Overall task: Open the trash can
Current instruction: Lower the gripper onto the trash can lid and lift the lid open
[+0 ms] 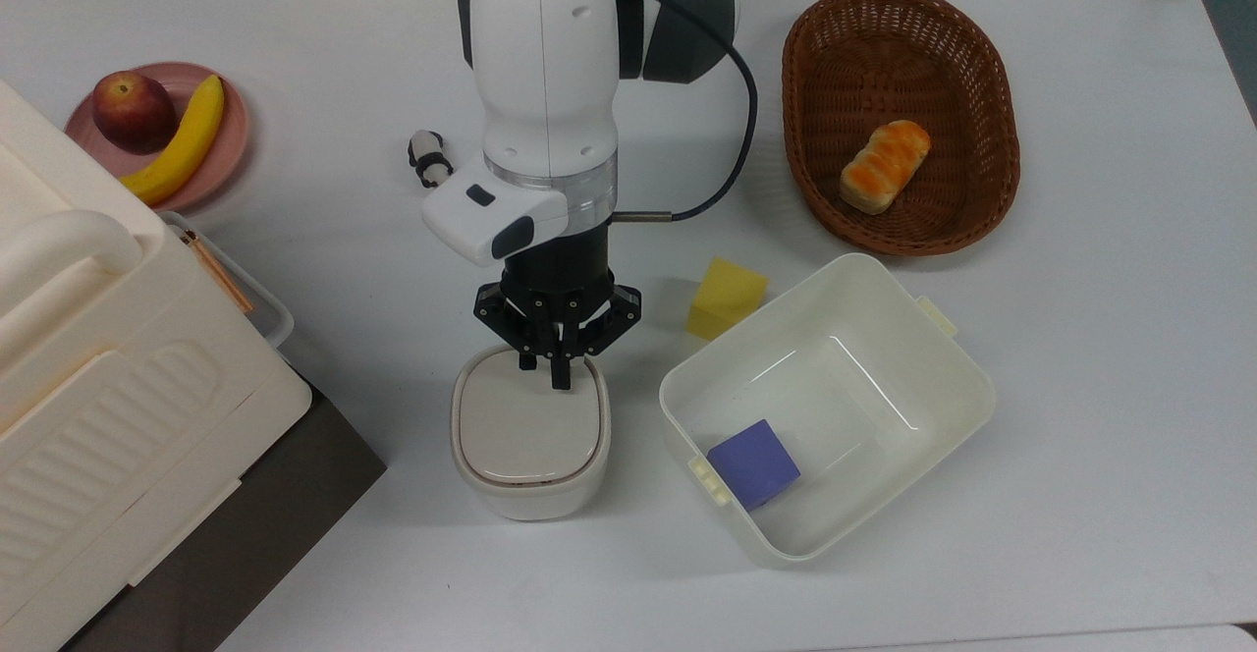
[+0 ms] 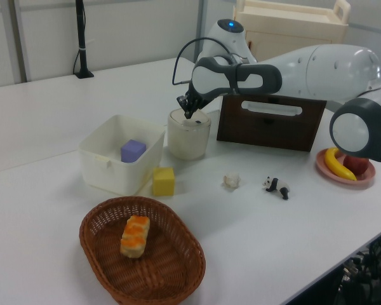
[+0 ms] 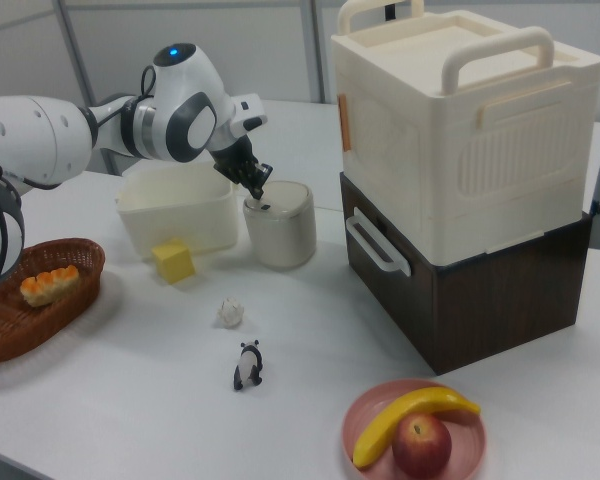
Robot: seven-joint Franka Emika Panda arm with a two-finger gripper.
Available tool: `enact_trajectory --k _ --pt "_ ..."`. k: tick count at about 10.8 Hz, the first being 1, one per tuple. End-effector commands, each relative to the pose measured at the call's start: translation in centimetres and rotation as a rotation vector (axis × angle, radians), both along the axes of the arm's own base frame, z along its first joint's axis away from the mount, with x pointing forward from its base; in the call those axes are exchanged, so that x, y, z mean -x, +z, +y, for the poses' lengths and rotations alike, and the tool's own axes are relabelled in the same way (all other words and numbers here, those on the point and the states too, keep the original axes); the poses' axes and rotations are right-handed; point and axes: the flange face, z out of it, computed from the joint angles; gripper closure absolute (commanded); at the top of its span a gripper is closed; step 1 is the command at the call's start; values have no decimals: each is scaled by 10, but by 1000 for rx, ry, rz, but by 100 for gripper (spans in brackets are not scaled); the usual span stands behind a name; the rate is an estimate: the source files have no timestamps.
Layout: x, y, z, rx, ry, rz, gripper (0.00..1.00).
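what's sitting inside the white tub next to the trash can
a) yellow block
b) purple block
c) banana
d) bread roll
b) In the top view the purple block lies inside the white tub, while the yellow block sits on the table outside the tub's rim.
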Motion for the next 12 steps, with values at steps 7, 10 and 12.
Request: enact_trajectory --k 7,10,12 --pt "3 -30 1 24 -3 51 100" --pt "7 -50 0 25 -5 88 100" --pt "9 -37 0 12 -12 81 100"
